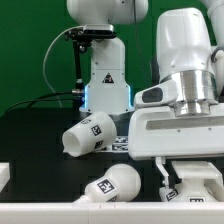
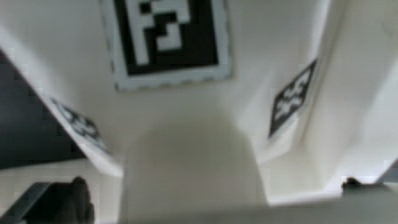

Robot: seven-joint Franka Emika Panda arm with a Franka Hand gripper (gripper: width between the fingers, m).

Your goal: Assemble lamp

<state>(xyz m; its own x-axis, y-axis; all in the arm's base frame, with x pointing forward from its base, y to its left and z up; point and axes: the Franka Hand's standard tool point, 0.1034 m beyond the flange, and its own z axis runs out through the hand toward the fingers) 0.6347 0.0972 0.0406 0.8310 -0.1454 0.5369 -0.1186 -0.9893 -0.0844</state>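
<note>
The lamp's tapered shade [image 1: 88,133] lies on its side on the black table, mid-scene, with a tag facing up. Its rounded bulb [image 1: 112,185] lies nearer the front edge, also tagged. My gripper [image 1: 190,178] hangs low at the exterior view's right, over a white tagged part [image 1: 172,190] that it partly hides; this looks like the lamp base. That white tagged part [image 2: 196,120] fills the wrist view, one large tag on top and smaller tags on its slanted sides. My gripper [image 2: 210,196] is open wide and straddles it, with dark fingertips [image 2: 50,200] at the edges. Contact cannot be seen.
The robot's own white pedestal [image 1: 105,75] stands at the back centre with cables beside it. The marker board [image 1: 122,144] lies flat behind the shade. A white block [image 1: 4,176] sits at the exterior view's left edge. A light strip [image 1: 60,212] borders the table's front.
</note>
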